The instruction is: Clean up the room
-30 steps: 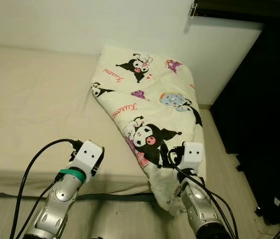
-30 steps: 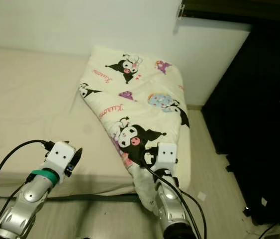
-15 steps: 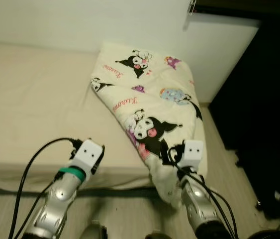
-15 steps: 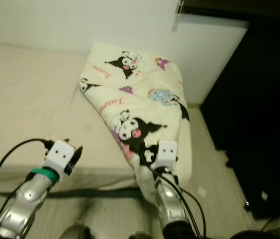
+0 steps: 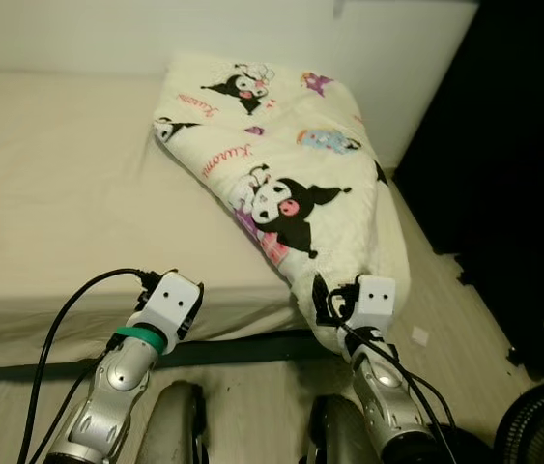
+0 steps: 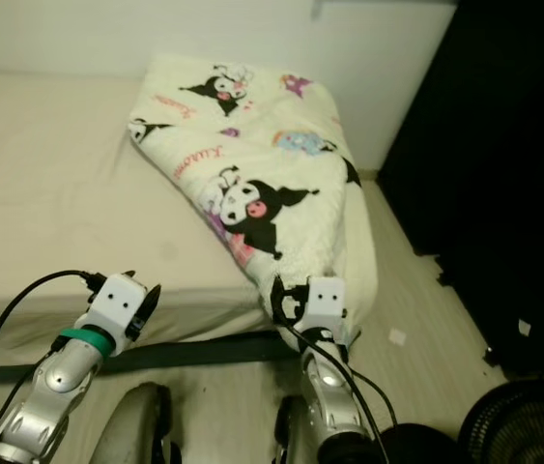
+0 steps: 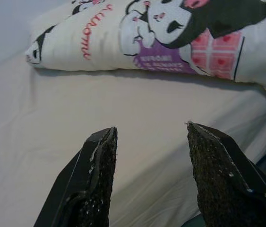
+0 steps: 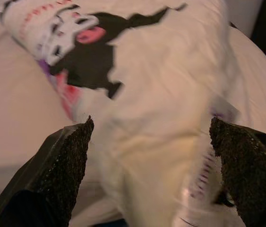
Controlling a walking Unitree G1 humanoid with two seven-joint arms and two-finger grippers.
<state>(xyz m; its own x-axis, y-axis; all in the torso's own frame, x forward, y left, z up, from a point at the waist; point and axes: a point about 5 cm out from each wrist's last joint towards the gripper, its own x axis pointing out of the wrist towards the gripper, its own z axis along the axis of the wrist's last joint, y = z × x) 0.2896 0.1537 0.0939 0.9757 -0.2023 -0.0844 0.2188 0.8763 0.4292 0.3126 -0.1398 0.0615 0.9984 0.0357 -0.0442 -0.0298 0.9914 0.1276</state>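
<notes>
Printed quilt (image 5: 281, 164) lies diagonally on the bed's (image 5: 49, 193) right side, near end draping off the edge, likely untidied | right end effector (image 8: 147, 156) spread wide just before that hanging end, nothing gripped | left end effector (image 7: 147, 175) spread, empty, over bare mattress | quilt's hanging tip blurred; floor at right pale.

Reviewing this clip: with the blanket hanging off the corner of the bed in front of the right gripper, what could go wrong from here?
1. The cartoon-print blanket droops over the mattress corner toward the floor; a pull might drag more of it off.
2. The right gripper is open, with blanket between its fingers; closing could catch only a loose fold, which may slip.
3. The fan stands on the floor to the robot's right; stepping or swinging that way might hit it.
</notes>
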